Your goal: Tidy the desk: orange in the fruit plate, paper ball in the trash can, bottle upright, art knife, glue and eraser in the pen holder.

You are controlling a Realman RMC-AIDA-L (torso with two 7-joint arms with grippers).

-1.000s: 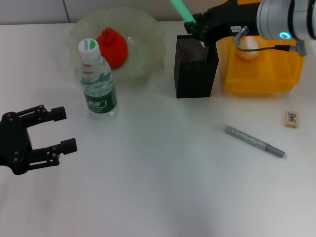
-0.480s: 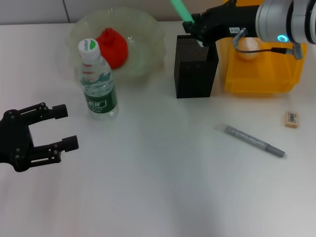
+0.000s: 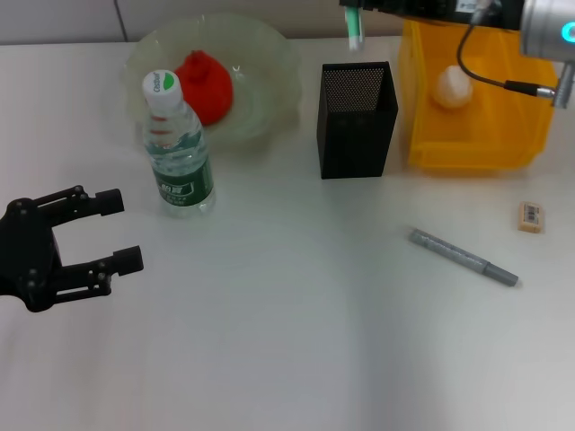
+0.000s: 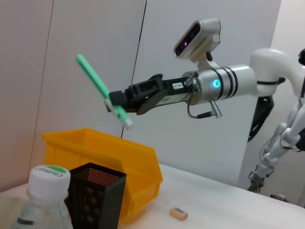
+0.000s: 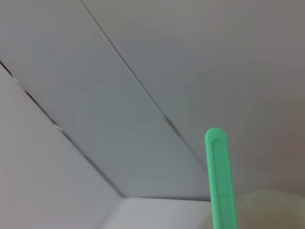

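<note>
Green art knife [image 4: 103, 90] is mostly cut off at the head view's top edge, only its tip showing above the pen holder [image 3: 357, 118]. It's tilted, tip slanting down, clamped in the right gripper [image 4: 119, 99]. Left gripper [image 3: 112, 233] sits open, empty, near the bottle [image 3: 177, 149].

Right claw [image 4: 116, 101] clamped on green art knife [image 4: 101, 89], above black pen holder [image 4: 96, 195].
</note>
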